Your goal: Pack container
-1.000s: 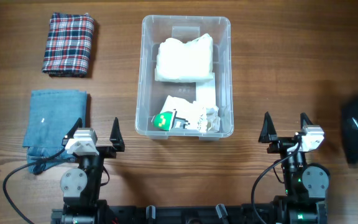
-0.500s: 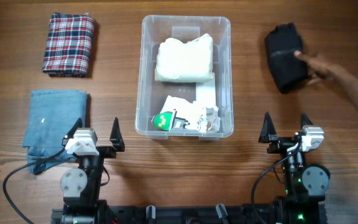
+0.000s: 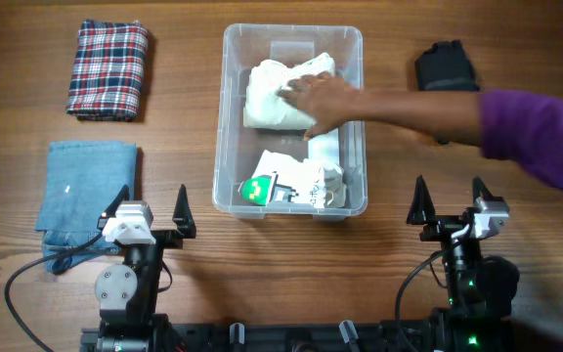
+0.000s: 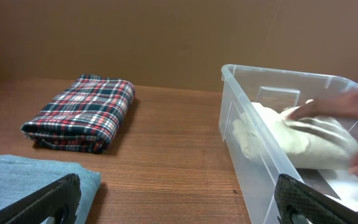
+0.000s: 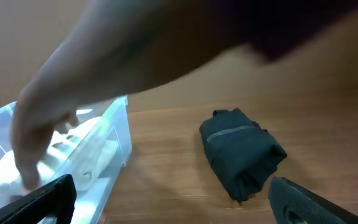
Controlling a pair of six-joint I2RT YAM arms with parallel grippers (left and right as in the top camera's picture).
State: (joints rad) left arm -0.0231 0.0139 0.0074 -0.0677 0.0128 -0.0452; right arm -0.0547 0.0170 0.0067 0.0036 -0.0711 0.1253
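Note:
The clear plastic container (image 3: 229, 117) stands at the table's middle, also in the left wrist view (image 4: 241, 134) and the right wrist view (image 5: 114, 140). It holds a folded white cloth (image 3: 272, 103) at the far end and a crumpled white packet with a green label (image 3: 291, 186) at the near end. A person's hand (image 3: 325, 98) rests on the white cloth. My left gripper (image 3: 152, 207) is open and empty, near the front edge left of the container. My right gripper (image 3: 448, 200) is open and empty, right of the container.
A plaid folded cloth (image 3: 108, 69) lies at the far left. A blue denim fold (image 3: 84, 200) lies by my left gripper. A black rolled garment (image 3: 446, 66) lies at the far right, also in the right wrist view (image 5: 241, 152). A purple-sleeved arm (image 3: 536, 137) crosses above the right side.
The person's hand left the black garment at the far right and reached left into the container onto the white cloth. Both arms have not moved.

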